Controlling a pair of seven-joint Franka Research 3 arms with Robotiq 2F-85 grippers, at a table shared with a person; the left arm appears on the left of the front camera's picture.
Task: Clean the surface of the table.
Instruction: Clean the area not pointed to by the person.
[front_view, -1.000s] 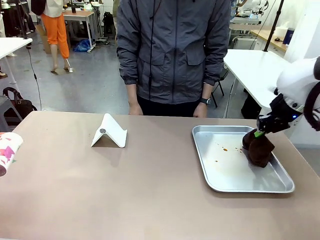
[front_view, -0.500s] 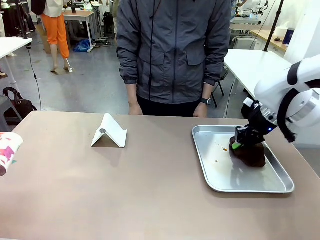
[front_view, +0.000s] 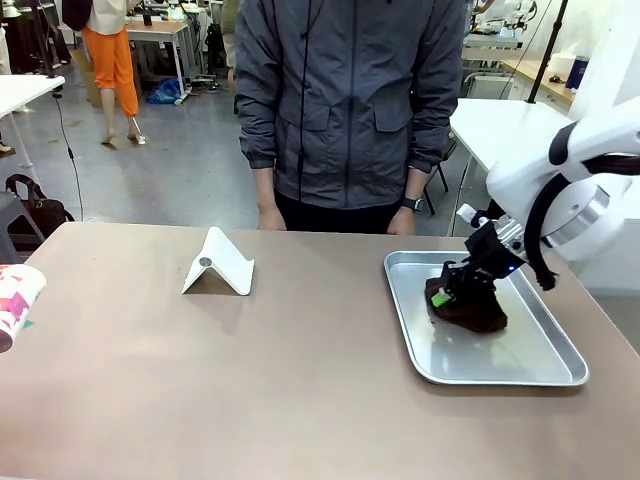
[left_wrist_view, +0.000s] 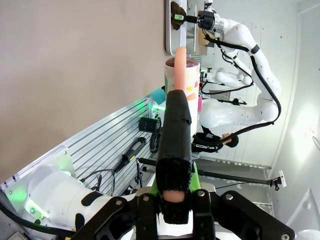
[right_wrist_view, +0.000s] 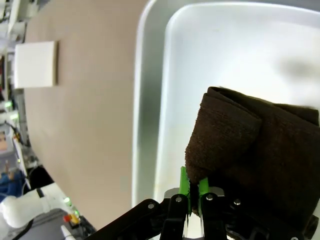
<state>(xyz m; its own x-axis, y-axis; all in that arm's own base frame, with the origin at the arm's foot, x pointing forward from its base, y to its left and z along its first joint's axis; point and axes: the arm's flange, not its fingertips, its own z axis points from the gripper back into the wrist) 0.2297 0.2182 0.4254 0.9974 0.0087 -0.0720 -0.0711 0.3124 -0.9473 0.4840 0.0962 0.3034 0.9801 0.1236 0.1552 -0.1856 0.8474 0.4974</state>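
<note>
The right hand (front_view: 442, 297) is clenched on a bunched fold of a dark brown cloth (front_view: 472, 312), the green pads being pressed together at the cloth's upper edge. The rest of the cloth is slumped below the hand onto the floor of the silver tray (front_view: 400, 308), in the tray's far left part. The tray is set on the right side of the bench (front_view: 300, 380).

The cloth is judged to be soft, limp and light. It would be best held where it is already gathered, so that a broad loose pad is left underneath for wiping. The bench top itself is judged to be stiff, smooth and matte. It is not a thing to be gripped, only pressed against and swept through the cloth, and little drag is expected from it.

The left hand (left_wrist_view: 178, 100) is drawn shut, raised at the robot's side of the bench. A pinkish strip is seen along its fingers, where a handle is pinched. By this handle a printed cup (front_view: 15, 300) is held in the air at the bench's left edge. A white folded stand (front_view: 218, 263) is placed left of centre, well apart from the tray. The person's hands (front_view: 268, 218) are rested at the far edge.
</note>
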